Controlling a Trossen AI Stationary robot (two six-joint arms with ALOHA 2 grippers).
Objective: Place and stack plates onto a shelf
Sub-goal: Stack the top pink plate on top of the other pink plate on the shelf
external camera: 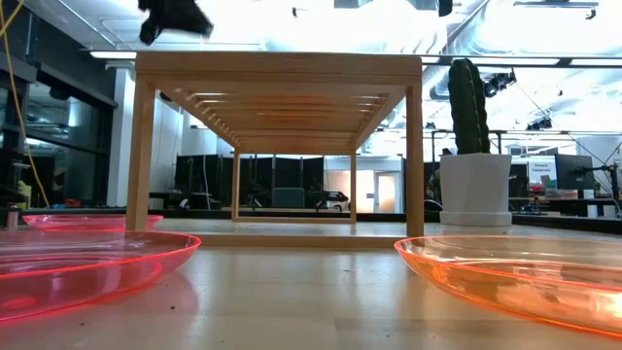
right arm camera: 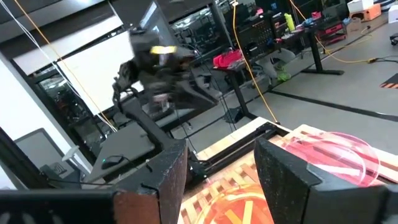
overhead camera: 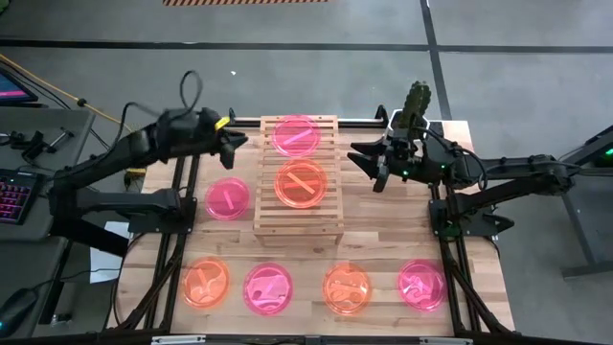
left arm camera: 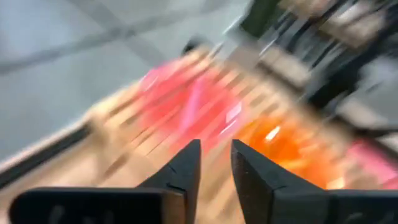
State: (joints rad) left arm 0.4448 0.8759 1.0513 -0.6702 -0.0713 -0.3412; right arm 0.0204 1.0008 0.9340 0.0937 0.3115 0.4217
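Left end effector: (overhead camera: pixel 233 144) hangs just beside the shelf's far-left corner, its fingers (left arm camera: pixel 186 167) a narrow gap apart with nothing between them.
Right end effector: (overhead camera: pixel 369 163) hovers off the shelf's right edge, jaws part open and empty (it looks to be waiting).
Shelf: (overhead camera: pixel 267 219) the slatted wooden rack stands at the middle of the surface (overhead camera: pixel 383 240), raised on legs as the low view shows.
Plates on the shelf: a pink plate (overhead camera: pixel 296 135) lies at the far end and two orange plates (overhead camera: pixel 302 183) just in front of it, one stacked on the other.
Plates left over: a pink one (overhead camera: pixel 228 198) lies near the shelf's left side; along the near edge lie an orange (overhead camera: pixel 206 283), a pink (overhead camera: pixel 267 288), another orange (overhead camera: pixel 347 288) and another pink (overhead camera: pixel 421 284).
Progress: three plates placed, five I can see to go, so I judge it under halfway (and an orange stack begun).
Likely next: the pink plate beside the shelf seems the nearest pick for the left arm.
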